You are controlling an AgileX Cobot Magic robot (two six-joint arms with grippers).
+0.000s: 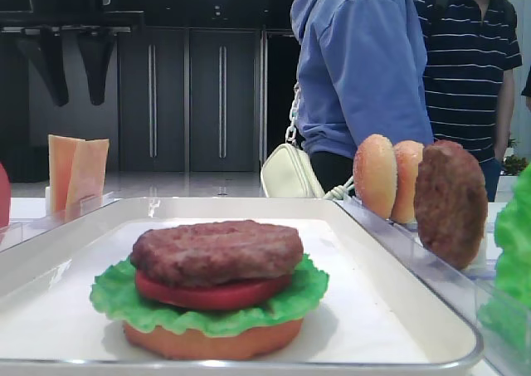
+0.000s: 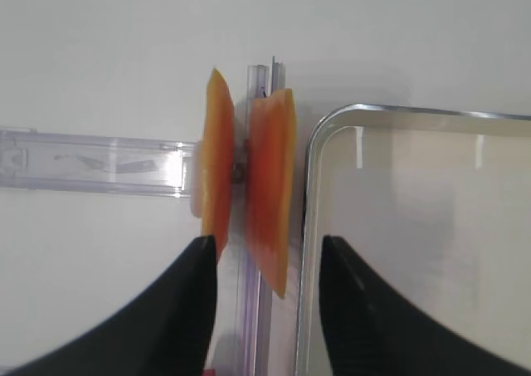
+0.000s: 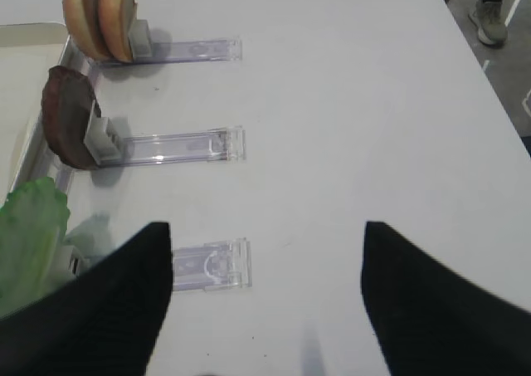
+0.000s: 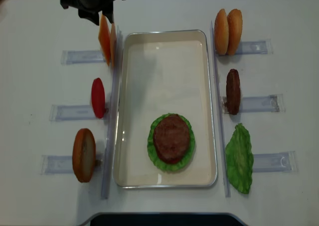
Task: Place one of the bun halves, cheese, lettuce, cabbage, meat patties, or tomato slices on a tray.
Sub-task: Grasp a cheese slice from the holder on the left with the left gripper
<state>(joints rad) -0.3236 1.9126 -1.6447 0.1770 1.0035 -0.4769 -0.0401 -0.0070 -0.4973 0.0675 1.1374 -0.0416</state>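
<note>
Two cheese [image 2: 270,193] slices stand on edge in a clear holder just left of the white tray [image 2: 309,193]. My left gripper [image 2: 267,256] is open, and the lower corner of the right-hand slice lies between its fingers without being pinched. From above, the left gripper [image 4: 103,17] hangs over the cheese [image 4: 105,44] at the tray's [image 4: 164,34] far left corner. On the tray sits a stack of bun base [image 1: 216,343], lettuce [image 1: 116,297], tomato [image 1: 211,295] and meat patty [image 1: 217,251]. My right gripper [image 3: 267,231] is open over bare table, holding nothing.
Left of the tray stand a tomato slice [image 4: 98,97] and a bun half [image 4: 83,155] in clear holders. To its right are two bun halves [image 4: 228,31], a patty [image 4: 233,91] and a lettuce leaf [image 4: 240,158]. Two people [image 1: 365,61] stand behind the table.
</note>
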